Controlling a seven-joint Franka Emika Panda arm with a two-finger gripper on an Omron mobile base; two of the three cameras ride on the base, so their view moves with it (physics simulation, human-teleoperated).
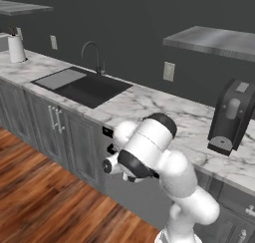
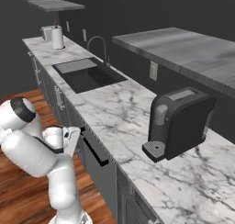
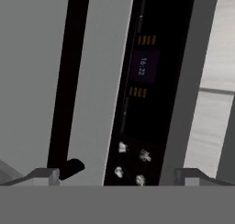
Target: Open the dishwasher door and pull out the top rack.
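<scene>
Facing the dishwasher door (image 3: 98,81) at close range, we have the gripper (image 3: 117,175) spread wide with nothing between its fingertips, hovering just in front of the panel. We take the bar handle (image 3: 69,81) as our landmark. In the hand view it runs as a long black bar up the picture, with one mounting end beside the left fingertip (image 3: 43,175). The control strip (image 3: 142,81), with its small lit display, lies on the far side of the handle from that fingertip, and the marble counter (image 3: 215,58) lies beyond the strip.

In the right base view the handle (image 2: 94,147) juts from the door (image 2: 98,172) just under the counter edge, and the hand (image 2: 69,140) sits near its left end. The door looks shut, so the top rack is presumably behind it, hidden.

As we judge it, the main risk is alignment. The handle sits toward one fingertip, not midway, so closing from here could clamp on the strip or catch just the mounting end. A grip near the end would also twist the pull and could slip off. Pushing forward too far could jam the fingertips against the steel. Once the door drops, our hand, already close to the door, may be in its swing path.
</scene>
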